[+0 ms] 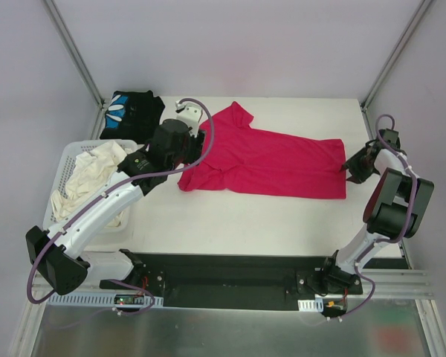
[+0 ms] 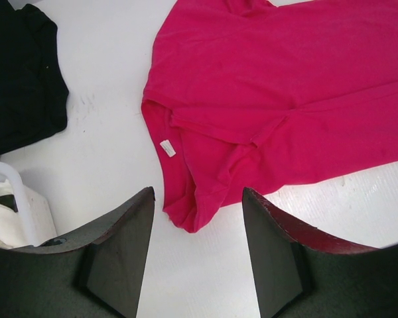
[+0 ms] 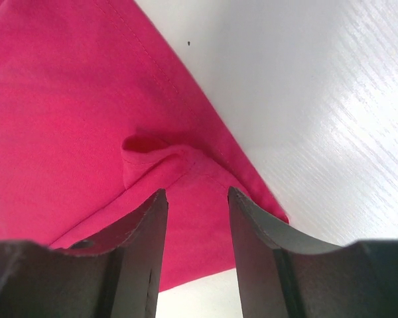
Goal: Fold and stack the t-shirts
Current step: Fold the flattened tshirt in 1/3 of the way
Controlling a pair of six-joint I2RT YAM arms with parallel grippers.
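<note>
The magenta-red t-shirt [image 1: 271, 160] lies across the middle of the table with its front long side folded over, collar end to the left. My left gripper [image 1: 187, 152] hovers open above the shirt's left sleeve; in the left wrist view its fingers [image 2: 136, 225] frame the sleeve's crumpled tip [image 2: 189, 215] without touching it. My right gripper [image 1: 348, 169] is open low over the shirt's right hem; in the right wrist view the hem corner [image 3: 272, 209] and a small fold [image 3: 146, 149] lie just past its jaws, nothing pinched. The black t-shirt [image 1: 134, 113] with blue-and-white print sits bunched at the back left.
A white lattice basket [image 1: 65, 160] holding pale cloth stands at the left edge, next to my left arm; its rim [image 2: 10, 175] shows in the left wrist view. Metal frame posts rise at both back corners. Bare white table [image 1: 245, 223] lies in front of the shirt.
</note>
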